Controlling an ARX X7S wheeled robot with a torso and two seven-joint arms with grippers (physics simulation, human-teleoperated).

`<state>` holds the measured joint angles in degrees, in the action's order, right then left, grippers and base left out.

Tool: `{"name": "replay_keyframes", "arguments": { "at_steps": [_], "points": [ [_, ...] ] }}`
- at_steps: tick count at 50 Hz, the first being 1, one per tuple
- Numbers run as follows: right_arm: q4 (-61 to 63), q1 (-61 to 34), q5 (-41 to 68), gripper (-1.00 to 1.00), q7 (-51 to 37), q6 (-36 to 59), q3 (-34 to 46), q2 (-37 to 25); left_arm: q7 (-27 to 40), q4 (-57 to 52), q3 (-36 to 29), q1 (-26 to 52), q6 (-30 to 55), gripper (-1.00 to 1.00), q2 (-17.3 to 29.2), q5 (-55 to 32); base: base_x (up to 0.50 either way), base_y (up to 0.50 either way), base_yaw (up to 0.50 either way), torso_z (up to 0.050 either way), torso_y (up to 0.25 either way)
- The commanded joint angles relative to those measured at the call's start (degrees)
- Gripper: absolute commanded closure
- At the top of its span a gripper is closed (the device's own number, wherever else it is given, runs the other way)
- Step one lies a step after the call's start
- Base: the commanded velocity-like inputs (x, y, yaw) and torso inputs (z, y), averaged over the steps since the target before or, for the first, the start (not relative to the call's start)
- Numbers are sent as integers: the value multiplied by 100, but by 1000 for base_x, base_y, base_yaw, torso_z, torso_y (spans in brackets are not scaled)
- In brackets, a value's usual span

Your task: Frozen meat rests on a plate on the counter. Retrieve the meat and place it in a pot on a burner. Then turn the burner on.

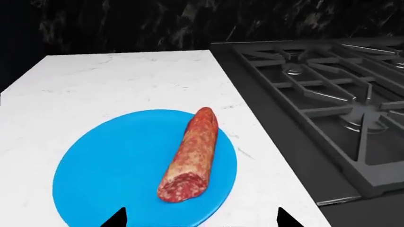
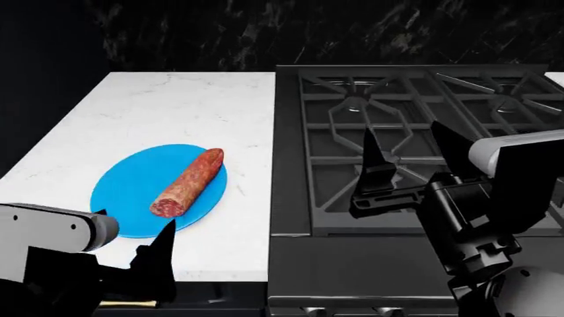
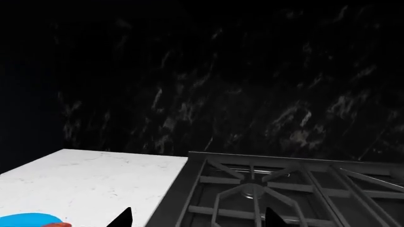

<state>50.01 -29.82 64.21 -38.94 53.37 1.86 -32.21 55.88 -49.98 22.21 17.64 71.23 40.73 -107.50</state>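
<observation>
Meat status: I see the reddish-brown mottled sausage-like log (image 2: 187,183) lying flat on the round bright blue plate (image 2: 128,188), cut end toward 7 o'clock and rounded end toward 1 o'clock in the head view. The log occupies the plate's 3 o'clock half. The plate rests on the white marble-look counter slab (image 2: 168,105), near its front edge and just beside the dark grey stove top (image 2: 291,198).

Left gripper (image 2: 132,238): I read it as released, jaws spread, hovering at the plate's 6 o'clock rim and touching nothing. In the left wrist view its two black fingertips (image 1: 117,218) flank the plate's near edge, with the log's cut end (image 1: 181,187) between and beyond them.

Right gripper (image 2: 414,155): released, jaws spread wide, held above the black cast-iron grate (image 2: 352,125) over the stove top, well apart from the log. I see no pot in any view.
</observation>
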Motion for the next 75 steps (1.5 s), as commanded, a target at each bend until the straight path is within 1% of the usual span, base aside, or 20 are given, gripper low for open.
{"name": "replay_keyframes", "arguments": {
  "at_steps": [1,4,10,14,20,25,28,39,50,58,63,75],
  "points": [
    [-73,124,-167,-100,116,-100,85,3,-796,314,315,-258,262,-100,-498,745,0,0,0,0,0],
    [-88,117,-177,-100,120,-105,106,6,-832,434,238,-133,254,-100,-541,885,0,0,0,0,0],
    [-136,173,-280,-100,151,-139,169,13,-773,622,-126,275,274,-100,-582,1017,0,0,0,0,0],
    [-165,170,-302,-100,157,-149,190,12,-567,830,-463,491,353,-100,-444,816,0,0,0,0,0],
    [-164,175,-295,-100,139,-149,209,3,-31,1297,-1269,1278,472,-100,-145,368,0,0,0,0,0],
    [-192,176,-322,-100,138,-154,236,-2,183,1648,-1962,1887,699,-100,-82,274,0,0,0,0,0],
    [-214,180,-346,-100,145,-163,257,-1,208,1801,-2210,2097,782,-100,-105,284,0,0,0,0,0],
    [-234,171,-316,-100,116,-166,270,-19,72,2122,-2443,2344,865,-100,-58,478,0,0,0,0,0],
    [-283,185,-361,-100,137,-201,320,-20,-185,2263,-2446,2283,835,-100,-12,841,0,0,0,0,0],
    [-320,204,-414,-100,157,-233,361,-22,-327,2582,-2739,2633,947,-100,-56,920,0,0,0,0,0],
    [-358,206,-447,-100,176,-256,386,-20,-631,2720,-2890,2640,978,-100,-135,1226,0,0,0,0,0],
    [-417,205,-497,-100,206,-290,454,-14,-884,3008,-3195,2821,1001,-100,-133,1593,0,0,0,0,0]
  ]
}}
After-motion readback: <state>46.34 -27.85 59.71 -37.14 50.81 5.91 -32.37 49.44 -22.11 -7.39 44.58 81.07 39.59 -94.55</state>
